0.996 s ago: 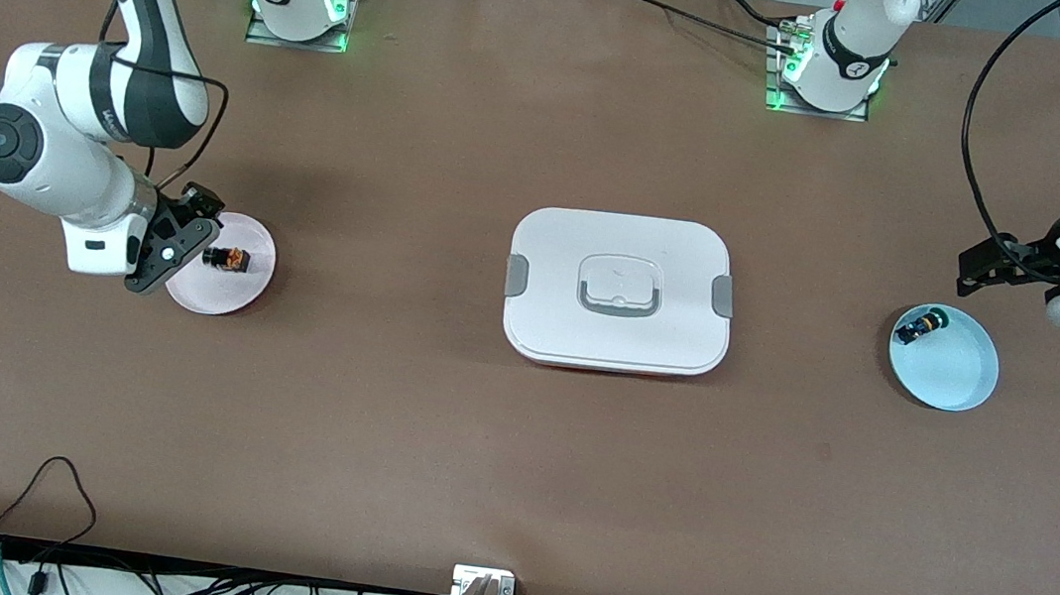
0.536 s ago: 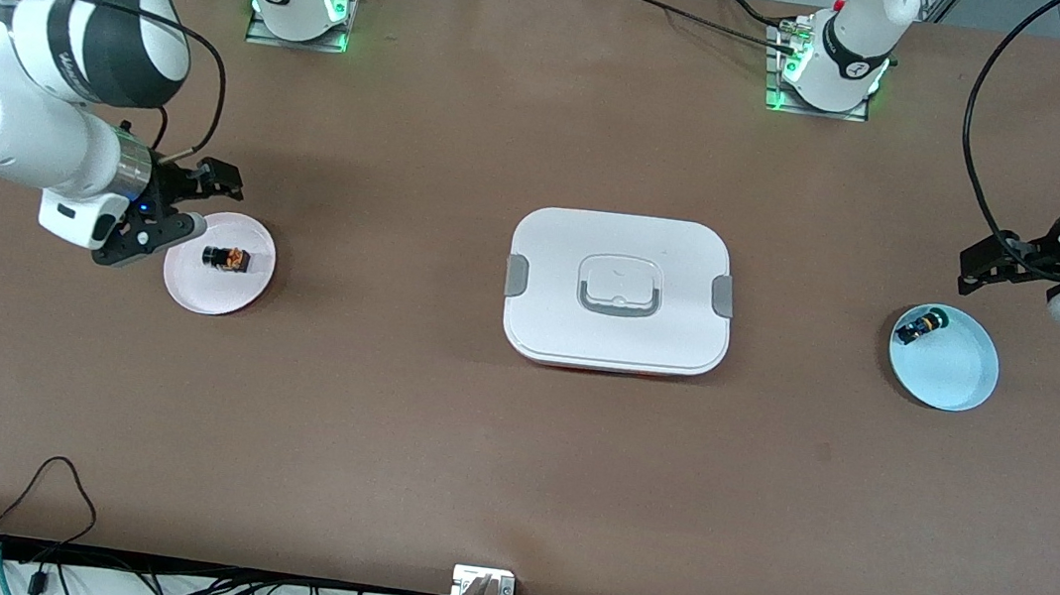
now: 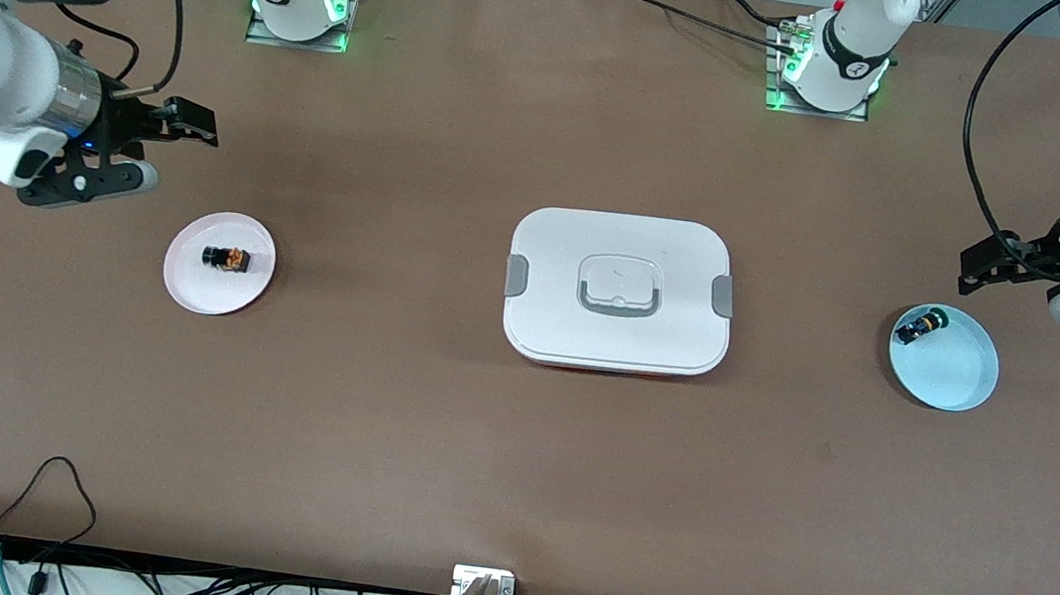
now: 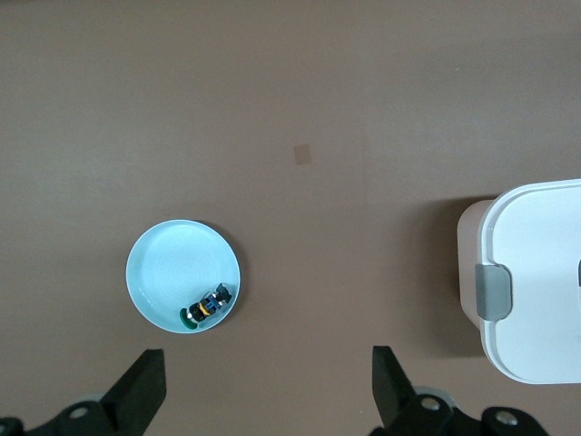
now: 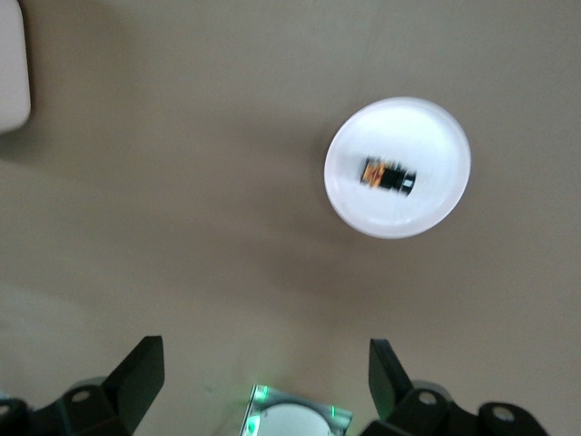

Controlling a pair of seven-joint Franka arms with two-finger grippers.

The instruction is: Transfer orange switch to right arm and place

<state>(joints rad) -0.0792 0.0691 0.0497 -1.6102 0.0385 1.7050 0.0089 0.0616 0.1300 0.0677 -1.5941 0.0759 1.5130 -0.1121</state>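
Note:
The orange switch (image 3: 225, 258) lies on its side on a small white plate (image 3: 191, 291) toward the right arm's end of the table. My right gripper (image 3: 169, 152) is open and empty, up in the air over bare table beside the plate, on the side of the robots' bases. In the right wrist view the orange switch (image 5: 388, 175) rests on the plate (image 5: 363, 211), well away from the gripper (image 5: 263, 381). My left gripper (image 3: 993, 265) is open and empty, and waits near a light blue plate (image 3: 955, 381).
A white lidded box (image 3: 619, 291) sits mid-table, its corner in the left wrist view (image 4: 536, 282). The blue plate (image 4: 172, 268) holds a small black switch with a green cap (image 4: 207, 307). The right arm's base (image 5: 290, 420) shows between the right fingers.
My right gripper has risen and drawn away from the white plate toward the robots' bases, empty. The orange switch stays on the plate. The left arm has not moved.

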